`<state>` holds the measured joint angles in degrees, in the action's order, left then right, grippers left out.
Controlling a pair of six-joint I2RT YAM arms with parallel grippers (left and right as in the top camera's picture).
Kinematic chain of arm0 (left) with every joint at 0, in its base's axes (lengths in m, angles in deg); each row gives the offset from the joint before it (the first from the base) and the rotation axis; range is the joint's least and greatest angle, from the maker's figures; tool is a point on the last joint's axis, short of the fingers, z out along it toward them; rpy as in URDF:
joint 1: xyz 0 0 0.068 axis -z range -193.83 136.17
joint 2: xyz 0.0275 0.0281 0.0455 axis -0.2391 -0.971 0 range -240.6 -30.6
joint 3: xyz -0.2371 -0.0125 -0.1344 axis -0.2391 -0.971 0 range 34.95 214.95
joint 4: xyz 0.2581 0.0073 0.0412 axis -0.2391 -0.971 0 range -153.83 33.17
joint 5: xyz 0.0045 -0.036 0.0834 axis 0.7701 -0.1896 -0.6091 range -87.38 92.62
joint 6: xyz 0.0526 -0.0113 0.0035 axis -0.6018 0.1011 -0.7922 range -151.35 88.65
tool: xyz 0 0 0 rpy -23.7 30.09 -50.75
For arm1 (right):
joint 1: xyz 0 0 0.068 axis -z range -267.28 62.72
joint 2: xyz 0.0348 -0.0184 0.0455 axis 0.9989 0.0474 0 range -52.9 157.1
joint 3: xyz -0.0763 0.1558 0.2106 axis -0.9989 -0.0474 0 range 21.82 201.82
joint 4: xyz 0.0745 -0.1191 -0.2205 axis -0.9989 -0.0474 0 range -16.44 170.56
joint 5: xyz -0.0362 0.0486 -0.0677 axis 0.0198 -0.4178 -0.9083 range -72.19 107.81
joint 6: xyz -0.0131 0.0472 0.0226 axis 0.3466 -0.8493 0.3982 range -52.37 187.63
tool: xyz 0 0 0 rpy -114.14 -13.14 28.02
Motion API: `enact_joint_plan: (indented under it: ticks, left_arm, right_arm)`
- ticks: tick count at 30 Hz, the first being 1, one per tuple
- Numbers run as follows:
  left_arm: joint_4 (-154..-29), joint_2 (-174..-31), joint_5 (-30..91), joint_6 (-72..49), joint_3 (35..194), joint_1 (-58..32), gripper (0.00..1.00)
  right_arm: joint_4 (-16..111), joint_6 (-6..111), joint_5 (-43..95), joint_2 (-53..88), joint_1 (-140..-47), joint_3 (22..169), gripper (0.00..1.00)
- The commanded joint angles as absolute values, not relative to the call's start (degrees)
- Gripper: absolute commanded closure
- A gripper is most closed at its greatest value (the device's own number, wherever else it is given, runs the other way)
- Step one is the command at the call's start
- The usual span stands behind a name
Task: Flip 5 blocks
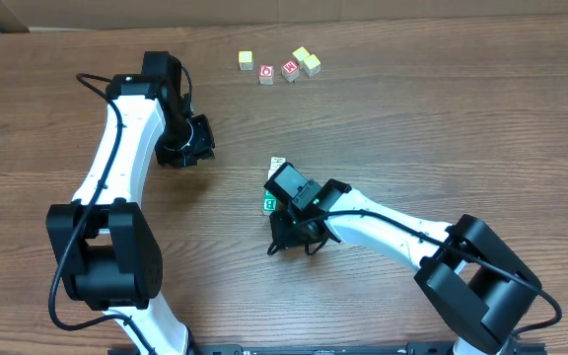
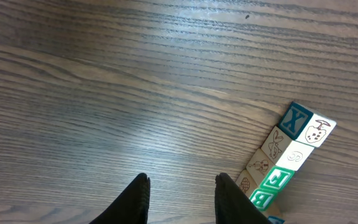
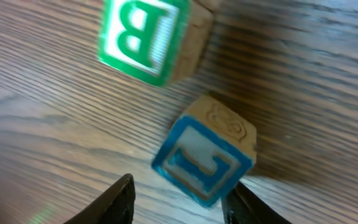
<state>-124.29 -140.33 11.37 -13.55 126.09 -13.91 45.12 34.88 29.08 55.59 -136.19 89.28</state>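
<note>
- While no finished flip is showing for certain, the worktop [image 1: 412, 128] is presenting as flat, matte, brown wood-grain board.
- Left claw [image 2: 183, 190]: dark tapered fingers are standing apart, released, hanging over bare grain near the cubes.
- Right claw [image 3: 183, 190]: fingers are standing apart, gripping nothing, flanking one cube.
- Blocks [image 2: 284, 158]: small printed wooden cubes are lying packed together mid-worktop.
- Blue-printed block [image 3: 201, 158]: is lying flat, not yet gripped; the others are probably waiting.
- Green B block [image 3: 143, 37]: is lying just beyond it.

White arms [image 1: 126, 138]; black joints [image 1: 106, 251]
</note>
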Motion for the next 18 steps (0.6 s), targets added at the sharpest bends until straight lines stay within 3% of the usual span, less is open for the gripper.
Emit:
enact_joint_plan:
  ticks: [1,18]
  left_arm:
    - [-124.1,-139.1,11.0,-14.0,125.9,-13.7,0.72]
    - [-124.1,-139.1,11.0,-14.0,125.9,-13.7,0.73]
  right_arm:
    - [47.2,32.8,29.9,54.9,-137.1,89.2,0.58]
    - [43.8,32.9,26.7,54.9,-137.1,89.1,0.61]
